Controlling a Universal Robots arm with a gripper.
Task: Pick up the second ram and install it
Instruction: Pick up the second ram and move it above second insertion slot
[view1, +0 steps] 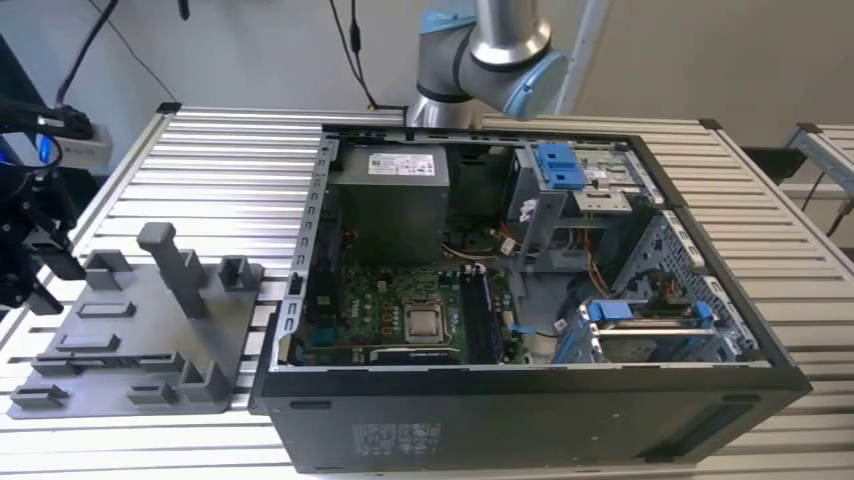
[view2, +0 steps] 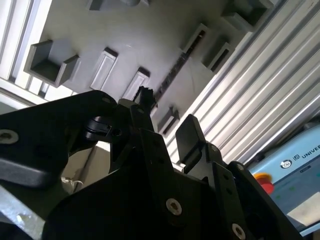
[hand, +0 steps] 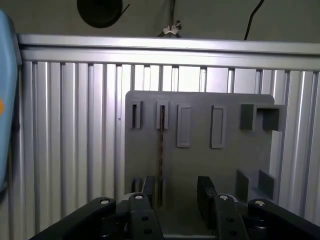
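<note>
First wrist view: the thin dark memory stick (hand: 161, 150) stands on edge in the flat grey plate's (hand: 200, 165) slot. The gripper (hand: 176, 184) hangs over it, jaws part open, empty.

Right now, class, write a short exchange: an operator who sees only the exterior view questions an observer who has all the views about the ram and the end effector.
Operator: Where is the ram?
Observer: In the first wrist view the ram stands on edge in a slot of the holder.
Operator: Is the end effector open?
Observer: Yes. In the first wrist view the end effector is open and holds nothing.
Operator: Is it lined up?
Observer: Roughly. In the first wrist view the ram runs into the gap, close beside one finger. I cannot tell the height above it.
</note>
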